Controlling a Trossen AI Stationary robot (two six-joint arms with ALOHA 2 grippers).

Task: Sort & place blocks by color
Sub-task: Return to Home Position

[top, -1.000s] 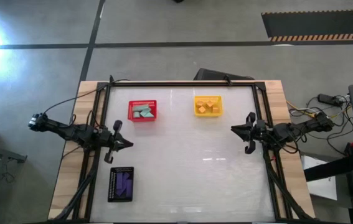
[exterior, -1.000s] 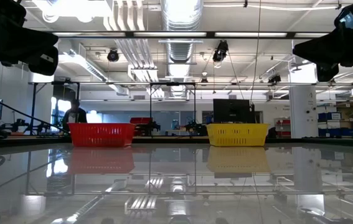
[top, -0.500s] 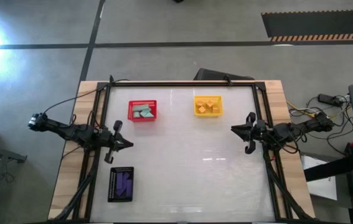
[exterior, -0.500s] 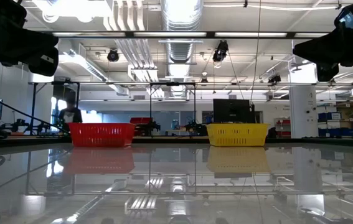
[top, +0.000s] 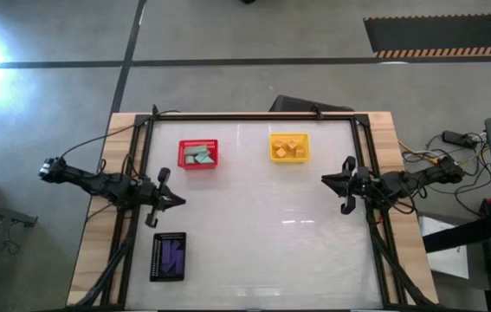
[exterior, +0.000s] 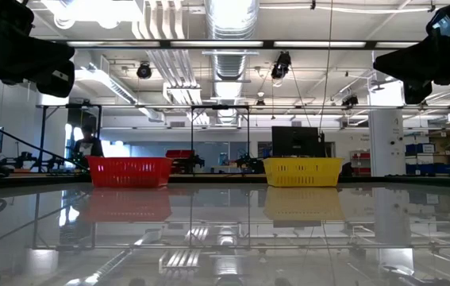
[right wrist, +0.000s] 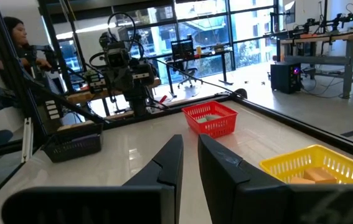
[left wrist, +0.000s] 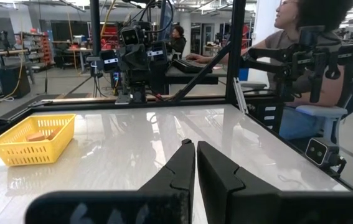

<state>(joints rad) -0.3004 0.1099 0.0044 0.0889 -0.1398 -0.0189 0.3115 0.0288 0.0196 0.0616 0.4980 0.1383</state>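
Blocks are all sorted into three mesh baskets, with none loose on the table [top: 254, 227]. The teal blocks [top: 198, 156] lie in the red basket [top: 198, 141] toward the far edge on the left half. The orange blocks [top: 290, 148] lie in the yellow basket [top: 289, 134] beside it on the right half, the two baskets well apart. The purple blocks [top: 171, 253] lie in the black basket [top: 154, 256] at the near left corner. The left gripper [top: 181, 200] hangs over the left edge of the table, between the red and black baskets and clear of both, pointing inward. Its fingers [left wrist: 182, 167] are drawn together with hardly a slit between them and hold nothing. The right gripper [top: 325, 180] hangs over the right edge, facing the left one across the table, near the yellow basket but apart from it. Its fingers [right wrist: 171, 155] are also brought together on nothing, with only a thin gap. In the low view both arms show only as dark shapes in the upper corners, lifted off the tabletop. A seated person [left wrist: 307, 68] shows beyond the table in the left wrist view.
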